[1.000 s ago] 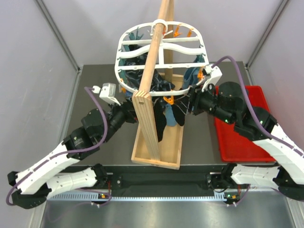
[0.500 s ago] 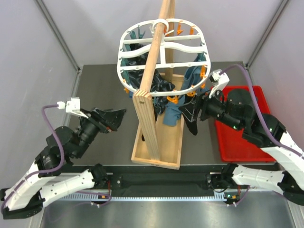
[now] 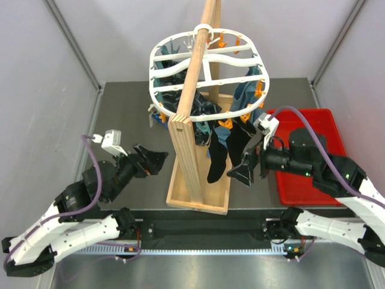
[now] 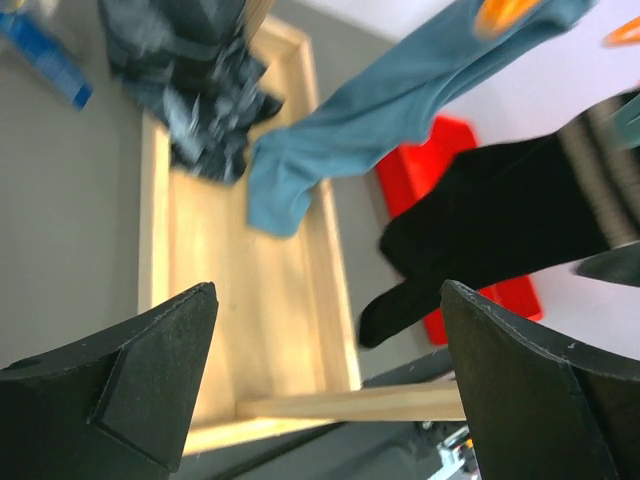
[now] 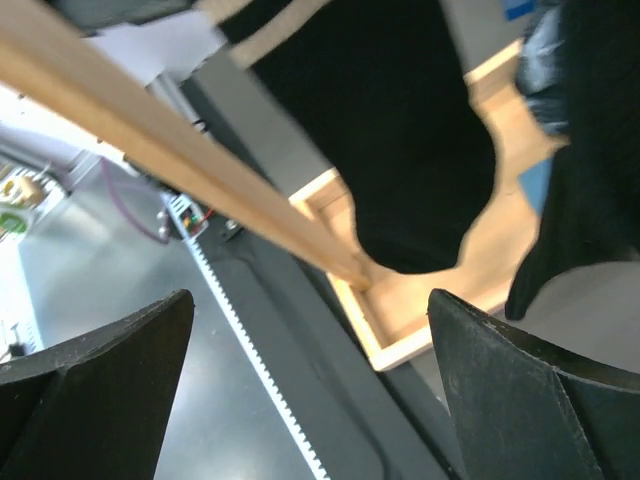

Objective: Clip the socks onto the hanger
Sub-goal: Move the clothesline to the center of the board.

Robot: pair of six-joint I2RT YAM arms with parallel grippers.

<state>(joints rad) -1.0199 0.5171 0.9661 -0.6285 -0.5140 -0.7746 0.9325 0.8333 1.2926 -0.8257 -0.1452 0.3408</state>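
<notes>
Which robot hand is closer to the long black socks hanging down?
Right. The right hand is open just beside the long black fabric socks, on their right. The left hand, also open, is farther away, on the other side of the tall wooden post.

- This is a robot lab cell: plain pale wall panels (image 3: 42, 66) box in my dark table (image 3: 126, 108).
- My 2 arms, left arm (image 3: 72, 232) and right arm (image 3: 313, 159), stand bolted at its near edge by a metal rail (image 3: 204, 248).
</notes>
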